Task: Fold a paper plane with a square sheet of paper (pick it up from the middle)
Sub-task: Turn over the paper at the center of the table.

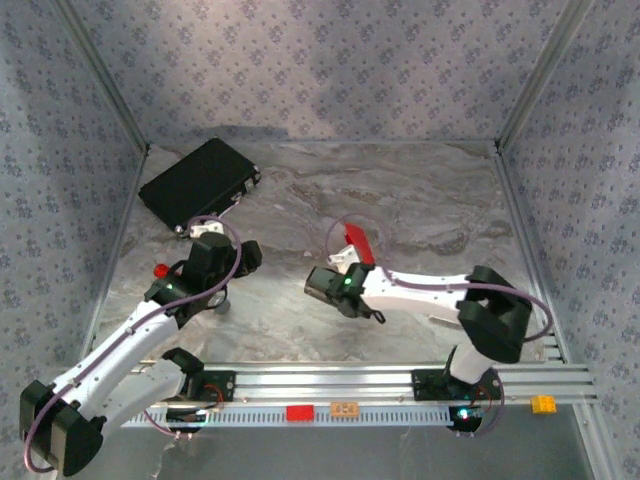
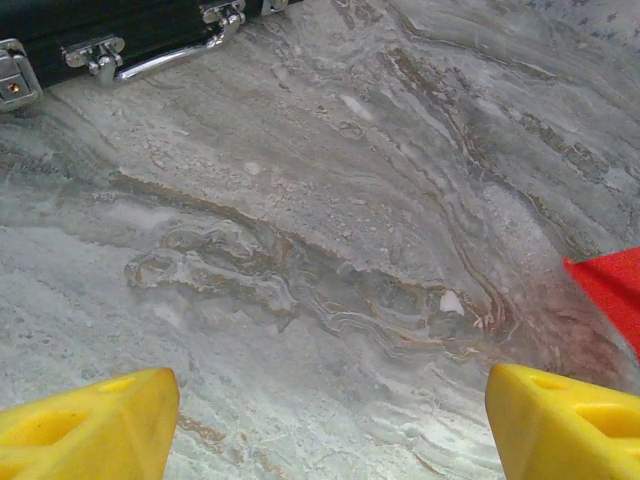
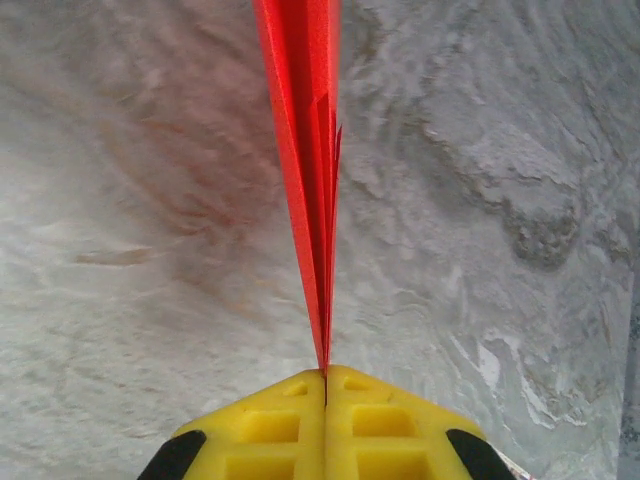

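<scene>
The square sheet of paper is now a narrow, layered red paper plane [image 1: 358,243], held edge-up over the middle of the table. My right gripper [image 3: 325,375] is shut on its near end. The folded layers of the plane [image 3: 305,150] run straight away from the yellow pads. My left gripper [image 2: 330,400] hangs open over bare marble, its yellow fingers [image 2: 90,420] wide apart with nothing between them. In the left wrist view a corner of the red paper [image 2: 610,290] shows at the right edge. In the top view the left gripper [image 1: 207,230] sits left of the plane.
A black case [image 1: 200,180] with metal latches [image 2: 95,55] lies at the back left, close ahead of the left gripper. A small red round object [image 1: 160,269] sits by the left arm. Red [image 1: 299,412], orange [image 1: 345,408] and yellow [image 1: 543,404] blocks rest on the front rail.
</scene>
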Motion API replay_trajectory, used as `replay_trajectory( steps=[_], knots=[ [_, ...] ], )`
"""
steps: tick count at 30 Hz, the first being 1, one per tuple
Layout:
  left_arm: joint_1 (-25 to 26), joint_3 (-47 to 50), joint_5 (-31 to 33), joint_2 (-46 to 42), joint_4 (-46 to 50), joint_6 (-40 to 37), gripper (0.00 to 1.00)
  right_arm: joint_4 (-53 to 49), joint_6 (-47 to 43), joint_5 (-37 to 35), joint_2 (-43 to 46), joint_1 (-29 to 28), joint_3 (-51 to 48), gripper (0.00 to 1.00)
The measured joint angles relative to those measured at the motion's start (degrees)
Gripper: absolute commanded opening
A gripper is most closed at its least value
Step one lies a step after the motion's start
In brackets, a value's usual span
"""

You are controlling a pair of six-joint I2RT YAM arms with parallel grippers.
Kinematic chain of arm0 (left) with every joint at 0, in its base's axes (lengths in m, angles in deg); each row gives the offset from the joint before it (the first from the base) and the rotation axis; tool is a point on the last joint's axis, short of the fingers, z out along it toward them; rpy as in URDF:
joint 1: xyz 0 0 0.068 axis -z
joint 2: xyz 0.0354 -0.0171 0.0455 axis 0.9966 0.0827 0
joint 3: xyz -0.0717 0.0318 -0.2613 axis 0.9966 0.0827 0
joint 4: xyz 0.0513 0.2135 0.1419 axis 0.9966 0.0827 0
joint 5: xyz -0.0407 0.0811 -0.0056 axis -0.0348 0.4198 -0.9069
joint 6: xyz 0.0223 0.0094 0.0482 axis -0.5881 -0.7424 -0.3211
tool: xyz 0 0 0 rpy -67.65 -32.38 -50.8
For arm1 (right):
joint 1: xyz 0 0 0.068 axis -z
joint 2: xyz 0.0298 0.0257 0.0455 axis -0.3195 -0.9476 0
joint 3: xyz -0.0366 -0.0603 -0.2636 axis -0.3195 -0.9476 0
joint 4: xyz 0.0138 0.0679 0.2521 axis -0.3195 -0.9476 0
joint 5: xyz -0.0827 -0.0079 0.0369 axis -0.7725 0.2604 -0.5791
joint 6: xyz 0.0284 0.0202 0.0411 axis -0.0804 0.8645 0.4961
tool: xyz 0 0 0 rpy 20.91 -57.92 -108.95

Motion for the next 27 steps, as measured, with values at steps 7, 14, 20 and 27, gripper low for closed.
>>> replay_trajectory(
  steps=[7, 14, 20, 27],
  knots=[
    [-0.3, 0.2, -0.1, 0.0, 0.5, 0.3, 0.80, 2.2, -2.7, 7.0, -8.9, -3.8, 5.5, 0.29],
    [-0.4, 0.2, -1.4, 0.1, 0.6, 0.4, 0.80, 13.4, -4.0, 20.8, -2.6, -0.7, 0.8, 0.46],
    [-0.7, 0.2, -5.9, 3.5, -1.0, 0.5, 0.69, 28.2, -3.0, 36.5, 9.7, 11.1, -11.0, 0.28],
    [-0.7, 0.2, -11.5, 7.9, -3.3, 0.4, 0.57, 42.7, 0.4, 54.9, 9.3, 24.7, -19.3, 0.11]
  ],
)
